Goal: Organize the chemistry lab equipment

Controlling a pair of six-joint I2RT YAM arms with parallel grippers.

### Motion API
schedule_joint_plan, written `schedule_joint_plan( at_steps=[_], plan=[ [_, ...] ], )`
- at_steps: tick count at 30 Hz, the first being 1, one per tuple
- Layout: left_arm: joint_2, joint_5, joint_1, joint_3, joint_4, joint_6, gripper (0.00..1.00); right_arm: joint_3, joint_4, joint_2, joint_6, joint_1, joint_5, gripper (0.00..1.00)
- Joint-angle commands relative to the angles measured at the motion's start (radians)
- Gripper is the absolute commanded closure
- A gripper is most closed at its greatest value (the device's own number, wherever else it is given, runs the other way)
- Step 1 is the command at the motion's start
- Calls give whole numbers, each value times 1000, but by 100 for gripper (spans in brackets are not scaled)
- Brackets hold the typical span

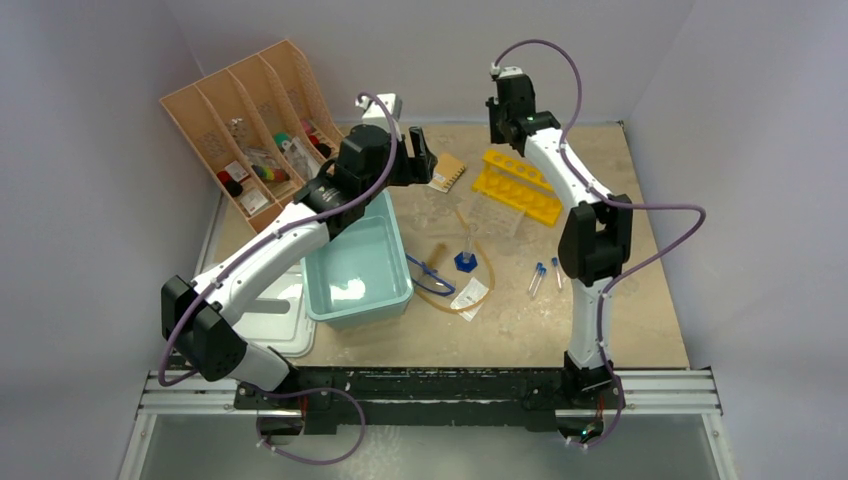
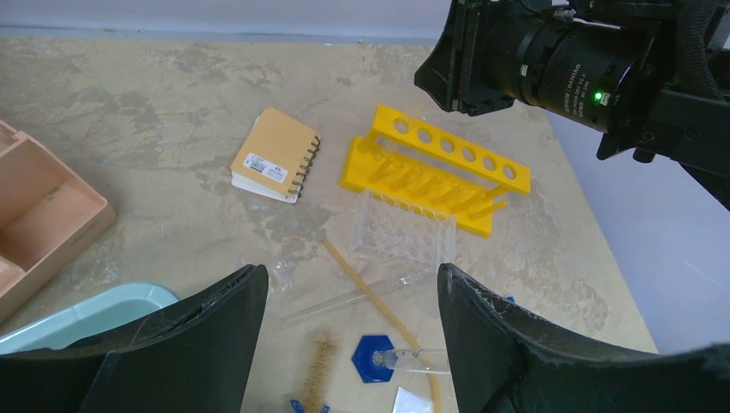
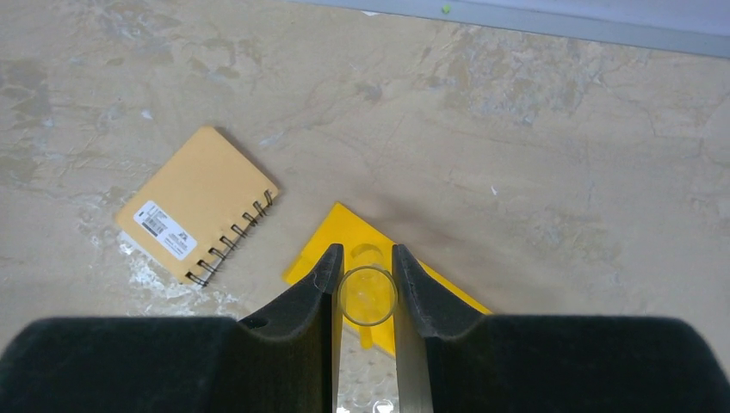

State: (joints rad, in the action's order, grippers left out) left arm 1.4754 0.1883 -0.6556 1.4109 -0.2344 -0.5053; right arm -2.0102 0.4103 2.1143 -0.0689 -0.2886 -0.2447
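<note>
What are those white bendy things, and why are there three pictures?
Those are two robot arms, a left arm and a right arm, bolted to a table. The big picture looks down from above. The other two come from small cameras on each wrist, so you see the black jaws up close. On the table are a yellow rack, a notebook, a teal tub, a peach file holder, goggles, a brush, rubber tubing and small blue-capped tubes. The right arm's jaws are pinching a clear tube above the rack. The left arm's jaws are wide open and hold nothing.
</note>
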Motion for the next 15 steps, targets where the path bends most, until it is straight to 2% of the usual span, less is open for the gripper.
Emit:
schedule_joint_plan(
  at_steps=[1, 15],
  plan=[
    [-14, 5, 1, -9, 21, -8, 29, -33, -17, -3, -12, 1, -21, 89],
    [-30, 17, 1, -33, 20, -4, 29, 34, -44, -4, -60, 16, 31, 88]
  ],
)
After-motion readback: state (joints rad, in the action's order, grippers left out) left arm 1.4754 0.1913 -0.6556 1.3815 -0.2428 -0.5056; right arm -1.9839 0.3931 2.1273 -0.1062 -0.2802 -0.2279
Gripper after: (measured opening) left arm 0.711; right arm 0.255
